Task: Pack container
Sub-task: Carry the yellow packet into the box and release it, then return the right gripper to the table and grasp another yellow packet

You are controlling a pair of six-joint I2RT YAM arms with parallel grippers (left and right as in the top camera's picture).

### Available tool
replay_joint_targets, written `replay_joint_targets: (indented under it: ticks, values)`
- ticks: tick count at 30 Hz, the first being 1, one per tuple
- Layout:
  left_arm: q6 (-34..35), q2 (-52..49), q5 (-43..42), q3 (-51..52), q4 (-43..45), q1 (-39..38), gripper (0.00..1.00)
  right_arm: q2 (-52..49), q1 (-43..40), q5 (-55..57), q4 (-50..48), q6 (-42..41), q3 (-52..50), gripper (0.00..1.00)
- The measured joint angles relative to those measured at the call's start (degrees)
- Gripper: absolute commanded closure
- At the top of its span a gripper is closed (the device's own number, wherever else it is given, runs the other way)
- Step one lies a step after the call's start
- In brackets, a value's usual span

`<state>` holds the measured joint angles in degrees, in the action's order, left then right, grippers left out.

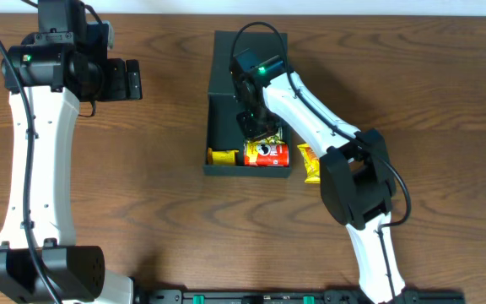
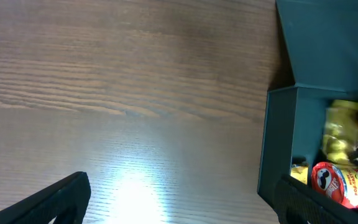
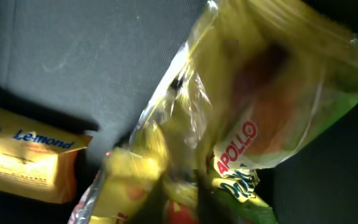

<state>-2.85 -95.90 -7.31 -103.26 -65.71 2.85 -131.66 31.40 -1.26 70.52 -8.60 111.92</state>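
The dark teal container (image 1: 226, 101) stands in the middle of the table with its flap lid (image 1: 251, 42) laid back. Inside lie a red Pringles can (image 1: 268, 154), a yellow Le-mond packet (image 3: 23, 162) and a yellow-green Apollo snack packet (image 3: 260, 118). My right gripper (image 1: 256, 125) reaches down into the container. Its dark fingers (image 3: 151, 199) stand slightly apart, with the blurred Apollo packet crumpled between and over them. My left gripper (image 1: 129, 80) hangs wide open over bare table at the far left, holding nothing. From the left wrist view the container (image 2: 278, 143) shows at the right.
A yellow snack packet (image 1: 310, 163) lies on the table just outside the container's right wall, beside my right arm (image 1: 327, 118). The left arm's white link (image 1: 36, 152) runs down the left side of the table.
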Motion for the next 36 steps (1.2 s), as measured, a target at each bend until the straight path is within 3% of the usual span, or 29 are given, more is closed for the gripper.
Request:
replay_joint_targets:
  ticks: [1,9,19,31,36]
  values:
    - [0.0,0.0,0.0,0.0,0.0,0.0,0.05,0.0,0.0,0.0,0.0,-0.2,0.0,0.52]
    - [0.0,0.0,0.0,0.0,0.0,0.0,0.05,-0.1,0.0,0.6,4.1,-0.6,2.4,0.60]
    - [0.0,0.0,0.0,0.0,0.0,0.0,0.05,1.3,-0.2,2.1,14.8,-0.1,21.9,0.64]
    - [0.0,0.0,0.0,0.0,0.0,0.0,0.05,6.9,-12.7,3.7,24.6,2.9,23.4,0.68]
    - [0.0,0.0,0.0,0.0,0.0,0.0,0.05,6.9,-13.9,3.5,26.5,4.9,23.0,0.68]
